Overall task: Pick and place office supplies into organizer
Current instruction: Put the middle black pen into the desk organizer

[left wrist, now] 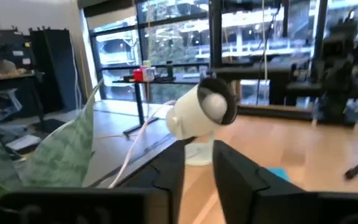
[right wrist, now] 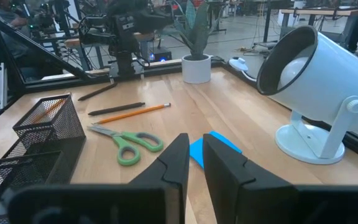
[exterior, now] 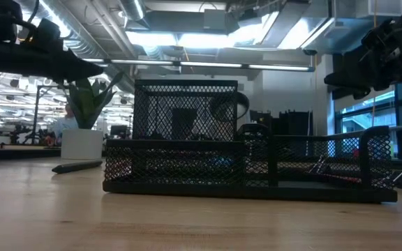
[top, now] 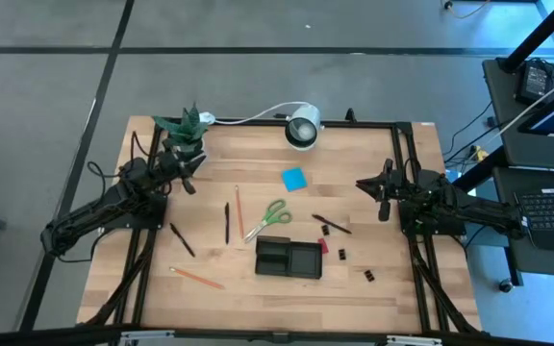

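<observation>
The black mesh organizer [top: 288,258] stands near the table's front middle and also shows in the low view [exterior: 250,171]. Behind it lie green-handled scissors [top: 267,219], a blue sticky-note pad [top: 293,178], orange pencils [top: 238,208] [top: 198,278], black pens [top: 227,223] [top: 182,239] [top: 332,224], tiny black clips [top: 342,254] [top: 367,276] and a small red piece [top: 322,246]. My left gripper [top: 189,180] hangs slightly open and empty at the far left, beside the plant. My right gripper [top: 382,195] hangs slightly open and empty at the right, above the table, its fingers toward the pad [right wrist: 213,149] and scissors [right wrist: 126,142].
A white round lamp [top: 302,128] stands at the far edge's middle, its cable running left. A potted green plant [top: 183,133] stands at the far left corner, close to my left gripper. Black frame rails run along the table's sides. Bare wood lies at the front.
</observation>
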`<state>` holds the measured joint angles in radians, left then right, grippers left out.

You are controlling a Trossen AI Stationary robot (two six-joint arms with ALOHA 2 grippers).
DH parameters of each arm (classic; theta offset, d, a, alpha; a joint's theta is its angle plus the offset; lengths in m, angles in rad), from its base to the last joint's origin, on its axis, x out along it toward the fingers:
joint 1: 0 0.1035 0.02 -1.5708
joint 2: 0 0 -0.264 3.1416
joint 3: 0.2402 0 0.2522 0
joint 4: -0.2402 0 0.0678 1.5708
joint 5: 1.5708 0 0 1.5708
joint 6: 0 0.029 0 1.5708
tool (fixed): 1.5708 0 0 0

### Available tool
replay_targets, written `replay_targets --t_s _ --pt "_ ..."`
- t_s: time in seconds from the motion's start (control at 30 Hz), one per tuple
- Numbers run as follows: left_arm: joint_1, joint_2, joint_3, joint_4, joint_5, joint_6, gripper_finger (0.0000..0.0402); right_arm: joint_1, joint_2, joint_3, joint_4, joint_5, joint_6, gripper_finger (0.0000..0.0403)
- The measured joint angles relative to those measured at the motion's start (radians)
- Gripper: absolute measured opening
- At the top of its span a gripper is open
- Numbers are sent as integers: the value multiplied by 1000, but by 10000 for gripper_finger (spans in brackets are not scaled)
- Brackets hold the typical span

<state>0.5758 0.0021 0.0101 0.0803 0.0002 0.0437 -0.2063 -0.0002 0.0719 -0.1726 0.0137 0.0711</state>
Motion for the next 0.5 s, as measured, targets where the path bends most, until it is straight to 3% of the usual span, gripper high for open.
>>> replay_targets --t_s 0.23,0.5 --pt "0 0 0 89 -4 -117 158 0 0 0 0 0 0 51" --pt "-14 1 1 104 94 -247 170 0 0 0 0 0 -2 51"
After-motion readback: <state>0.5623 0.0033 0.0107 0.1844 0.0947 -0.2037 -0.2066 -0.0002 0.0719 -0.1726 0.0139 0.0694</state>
